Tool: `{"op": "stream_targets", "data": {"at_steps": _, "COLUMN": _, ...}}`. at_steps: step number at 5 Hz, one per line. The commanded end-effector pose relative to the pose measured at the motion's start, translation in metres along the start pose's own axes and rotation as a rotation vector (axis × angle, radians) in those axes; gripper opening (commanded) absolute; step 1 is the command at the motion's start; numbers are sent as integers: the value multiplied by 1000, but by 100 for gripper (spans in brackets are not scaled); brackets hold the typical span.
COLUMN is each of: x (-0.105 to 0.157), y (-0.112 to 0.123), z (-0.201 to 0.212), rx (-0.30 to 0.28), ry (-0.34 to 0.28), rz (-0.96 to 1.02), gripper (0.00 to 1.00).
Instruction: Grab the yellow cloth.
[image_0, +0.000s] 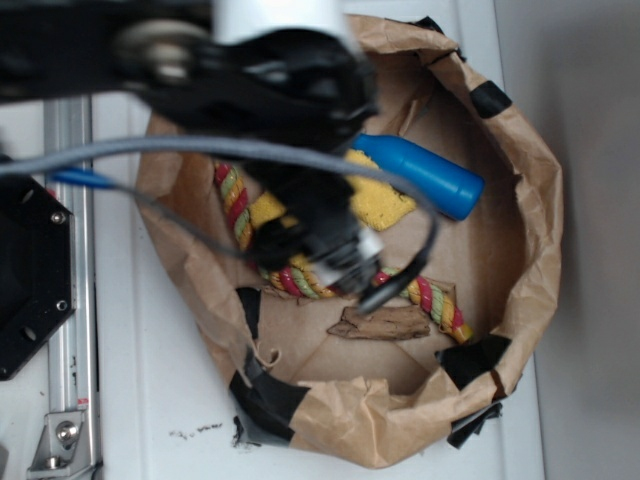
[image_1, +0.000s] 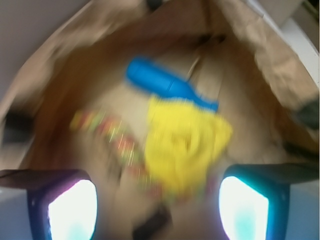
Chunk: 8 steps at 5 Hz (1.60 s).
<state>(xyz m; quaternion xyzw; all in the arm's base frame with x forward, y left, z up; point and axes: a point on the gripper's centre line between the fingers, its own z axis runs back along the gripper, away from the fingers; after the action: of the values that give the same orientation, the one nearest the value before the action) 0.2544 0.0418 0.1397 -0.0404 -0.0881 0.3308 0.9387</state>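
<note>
Wrist view alone shows spread fingers (image_1: 243, 212) flanking yellow cloth (image_1: 187, 142).

yellow cloth (image_0: 378, 203): soft, nubby terry
blue bottle (image_0: 425, 173): smooth plastic
bag (image_0: 530, 250): creased matt brown paper
rope (image_0: 236, 205): twisted fibre

The yellow cloth (image_0: 378, 200) is seen mid-frame inside the paper bag (image_0: 535, 240), partly hidden by the blurred arm (image_0: 290, 100), touching the blue bottle (image_0: 425, 175).
</note>
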Motion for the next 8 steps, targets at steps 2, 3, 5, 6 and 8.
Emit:
{"op": "stream_targets", "data": {"at_steps": 2, "x": 1, "y": 52, "z": -104, "rx": 146, "ry": 109, "rz": -129, "gripper": 100}}
{"op": "stream_targets", "data": {"at_steps": 3, "x": -8, "y": 41, "z": -108, "rx": 50, "ry": 206, "rz": -204, "gripper": 96}}
{"op": "stream_targets", "data": {"at_steps": 5, "x": -9, "y": 41, "z": -107, "rx": 94, "ry": 171, "rz": -182, "gripper": 0}}
{"op": "stream_targets", "data": {"at_steps": 6, "x": -10, "y": 39, "z": -104, "rx": 118, "ry": 146, "rz": -225, "gripper": 0}}
{"op": "stream_targets", "data": {"at_steps": 8, "x": -2, "y": 4, "z": -35, "rx": -43, "ry": -23, "rz": -382, "gripper": 0}}
